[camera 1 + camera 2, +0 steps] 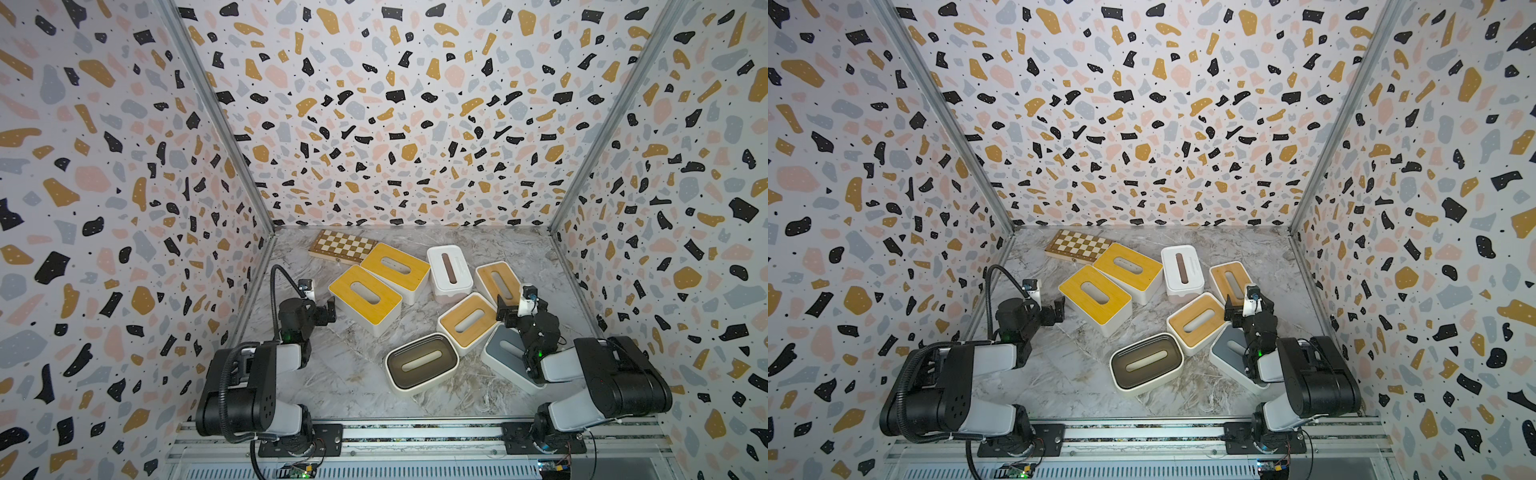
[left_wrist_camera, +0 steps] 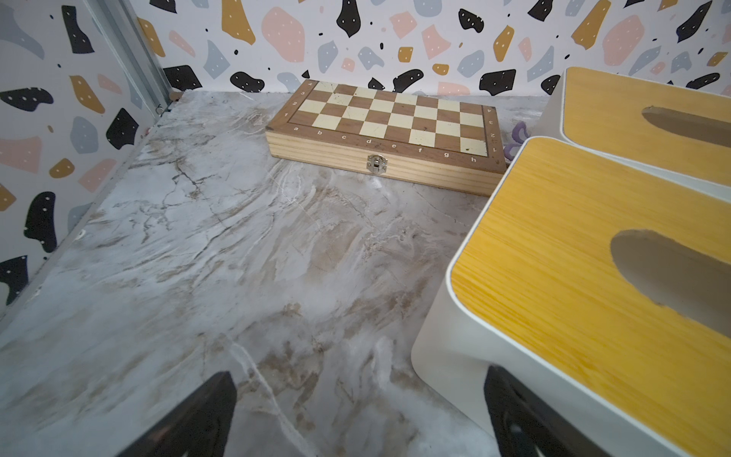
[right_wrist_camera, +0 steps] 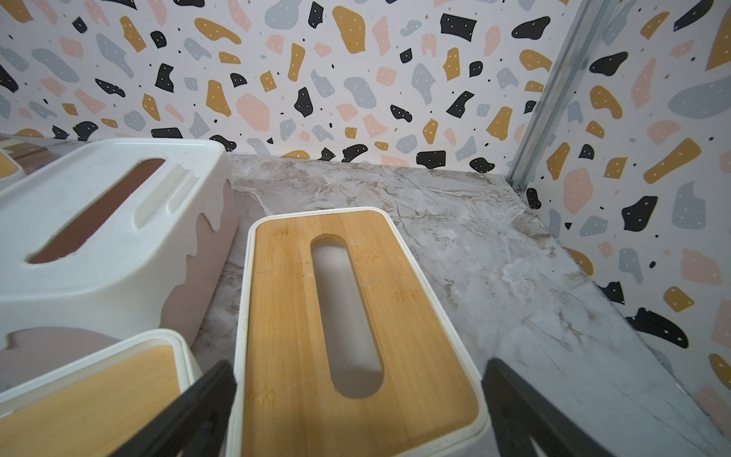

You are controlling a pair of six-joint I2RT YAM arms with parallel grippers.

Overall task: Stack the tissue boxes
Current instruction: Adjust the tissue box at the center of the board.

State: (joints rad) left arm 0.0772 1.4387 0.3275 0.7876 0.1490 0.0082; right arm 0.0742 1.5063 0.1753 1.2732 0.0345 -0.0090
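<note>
Several tissue boxes lie scattered on the marble table point(image 1: 340, 382): two yellow-lidded point(image 1: 365, 299) point(image 1: 395, 270), one white point(image 1: 449, 272), two light wood point(image 1: 469, 318) point(image 1: 496, 280), one olive-brown point(image 1: 422, 361) and one grey point(image 1: 496, 353) partly under my right arm. None rests on another. My left gripper point(image 1: 330, 309) point(image 2: 358, 395) is open just left of the nearer yellow box point(image 2: 573, 285), with one finger by its corner. My right gripper point(image 1: 503, 311) point(image 3: 358, 380) is open, its fingers on either side of the near end of the far light wood box point(image 3: 285, 316).
A folded wooden chessboard point(image 1: 343, 245) point(image 2: 387, 130) lies at the back left against the far yellow box. Patterned walls enclose three sides. The white box point(image 3: 103, 237) stands close beside the wood box. Bare marble shows at front left point(image 1: 1059, 374).
</note>
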